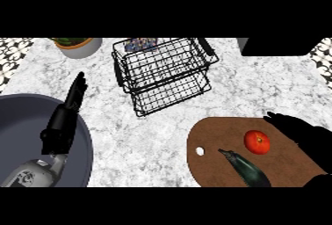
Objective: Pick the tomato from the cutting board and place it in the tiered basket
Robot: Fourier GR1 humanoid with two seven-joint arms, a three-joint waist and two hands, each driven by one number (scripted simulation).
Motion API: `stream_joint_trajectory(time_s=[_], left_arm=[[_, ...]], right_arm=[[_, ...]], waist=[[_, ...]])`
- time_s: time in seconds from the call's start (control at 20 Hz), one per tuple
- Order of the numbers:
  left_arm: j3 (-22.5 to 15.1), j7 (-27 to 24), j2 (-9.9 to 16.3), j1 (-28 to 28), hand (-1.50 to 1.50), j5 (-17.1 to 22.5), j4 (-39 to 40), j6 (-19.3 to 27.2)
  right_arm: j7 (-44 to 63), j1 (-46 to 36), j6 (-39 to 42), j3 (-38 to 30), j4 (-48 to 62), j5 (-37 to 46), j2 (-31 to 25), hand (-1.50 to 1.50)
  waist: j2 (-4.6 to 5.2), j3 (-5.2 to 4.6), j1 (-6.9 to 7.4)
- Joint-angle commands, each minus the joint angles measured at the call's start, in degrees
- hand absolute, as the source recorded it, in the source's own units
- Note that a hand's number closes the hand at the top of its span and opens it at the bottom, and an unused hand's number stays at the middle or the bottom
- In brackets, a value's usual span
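Sitting on your cutting board point(214, 169) beside an eggplant point(246, 170), the tomato point(257, 142) is lying just left of your right hand point(299, 132), fingers spread and touching nothing, tiered basket point(165, 72) standing well apart.

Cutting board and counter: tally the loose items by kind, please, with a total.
Vegetables: 2, the tomato and the eggplant, both on the cutting board
Boards: 1
Wire baskets: 1, the tiered basket
Potted plants: 1, the plant pot
Pans: 1, the large round pan
Total: at least 6

Glossy tomato point(257, 142), black wire basket point(165, 74)
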State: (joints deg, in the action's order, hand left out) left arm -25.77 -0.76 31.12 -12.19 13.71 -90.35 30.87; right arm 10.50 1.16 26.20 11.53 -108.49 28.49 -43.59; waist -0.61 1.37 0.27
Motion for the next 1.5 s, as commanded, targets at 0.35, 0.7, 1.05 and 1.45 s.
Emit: stream_joint_trajectory(time_s=[0.35,0.7,1.05,1.45], left_arm=[[-1.05,0.07,-7.92,-1.36,0.0,1.42,2.85,1.14],[-0.58,-1.72,-7.35,0.04,0.0,2.21,1.79,0.9],[-0.04,-0.8,-6.87,-1.01,0.0,2.08,3.51,0.47],[-0.4,-0.56,-7.97,-3.19,0.0,2.51,5.07,1.13]], right_arm=[[0.17,-5.16,0.33,3.01,7.75,3.91,5.36,-1.5],[-0.4,-8.32,0.33,2.75,13.1,5.58,7.43,-1.5],[-1.17,-5.84,-0.73,4.67,12.2,7.8,9.79,-1.5],[-1.5,-8.18,-1.86,4.94,14.79,8.13,14.16,-1.5]], waist=[[0.91,-1.36,-0.22],[0.95,-1.37,0.22],[0.76,-1.38,-0.63],[0.85,-1.38,-0.8]])
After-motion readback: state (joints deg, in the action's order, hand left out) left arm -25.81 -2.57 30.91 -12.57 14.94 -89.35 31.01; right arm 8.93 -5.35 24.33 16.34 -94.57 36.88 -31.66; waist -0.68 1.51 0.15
